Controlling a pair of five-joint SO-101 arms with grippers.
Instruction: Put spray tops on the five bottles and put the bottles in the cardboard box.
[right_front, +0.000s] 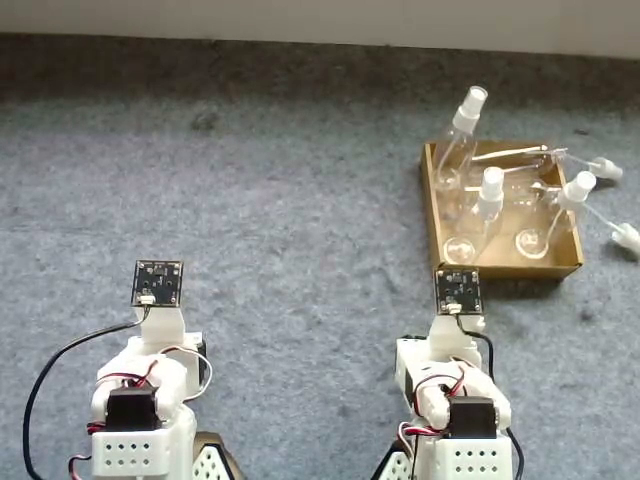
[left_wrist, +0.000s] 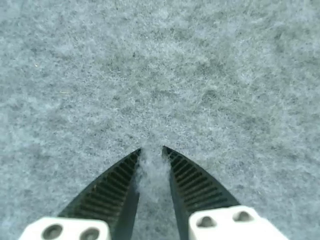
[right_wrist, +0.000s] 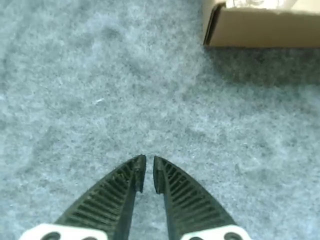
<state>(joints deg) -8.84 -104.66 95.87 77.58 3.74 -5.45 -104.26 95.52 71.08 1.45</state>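
The cardboard box (right_front: 432, 215) sits on the grey carpet at the right, and its near wall (right_wrist: 260, 27) lies ahead of my right gripper. In it are clear bottles with white spray tops: one (right_front: 462, 130) leans over the back left corner, one (right_front: 484, 212) is at the middle, one (right_front: 560, 212) at the right. More clear bottles lie behind them. Two loose spray tops (right_front: 603, 168) (right_front: 626, 237) lie on the carpet right of the box. My left gripper (left_wrist: 151, 150) hangs over bare carpet, shut but for a thin gap. My right gripper (right_wrist: 149, 159) is shut and holds nothing.
Both arms are folded back at the near edge, the left arm (right_front: 150, 395) and the right arm (right_front: 455, 385). The carpet's far edge (right_front: 300, 45) meets a pale wall. Open carpet stretches between the arms and the box.
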